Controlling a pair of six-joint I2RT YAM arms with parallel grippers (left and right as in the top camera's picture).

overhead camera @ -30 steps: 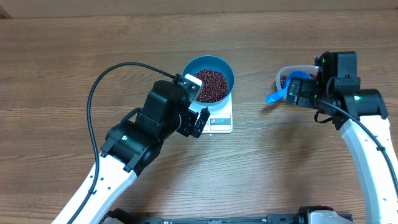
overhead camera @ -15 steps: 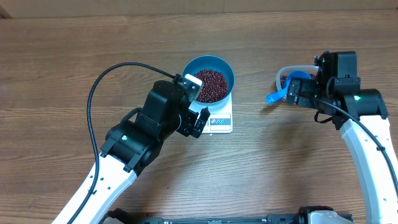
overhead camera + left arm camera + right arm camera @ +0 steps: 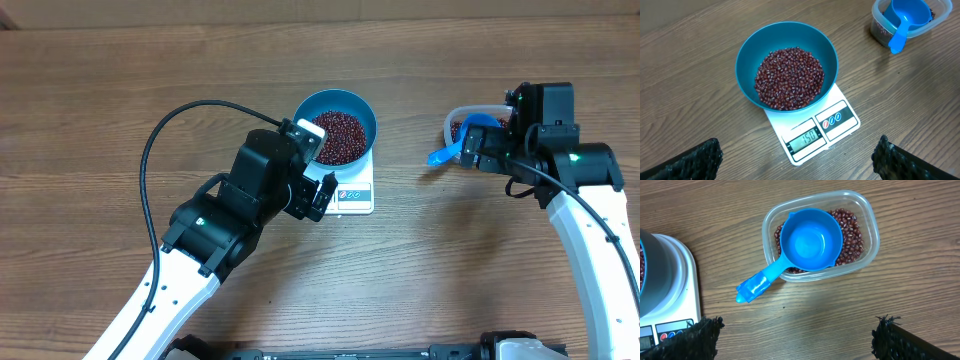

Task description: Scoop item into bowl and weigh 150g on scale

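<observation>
Beans [image 3: 790, 77], small and dark red-brown, lie heaped in the blue bowl [image 3: 747, 55], filling its lower part. The bowl sits on the back of the white scale [image 3: 842, 122], overhanging the platform. The display [image 3: 805, 136] along the scale's front edge reads 150, with round buttons beside it. The scale stands on the wooden bench [image 3: 100, 100].

The left gripper [image 3: 798, 159] hovers at the scale's front edge with its jaws spread wide and nothing between them. Well to the right sits a clear plastic tub [image 3: 867, 240] with more beans in it. An empty blue scoop [image 3: 810, 240] rests in the tub, its handle poking over the rim toward the scale. The right gripper [image 3: 797, 335] hangs above the bench beside the tub, jaws wide apart and holding nothing.
</observation>
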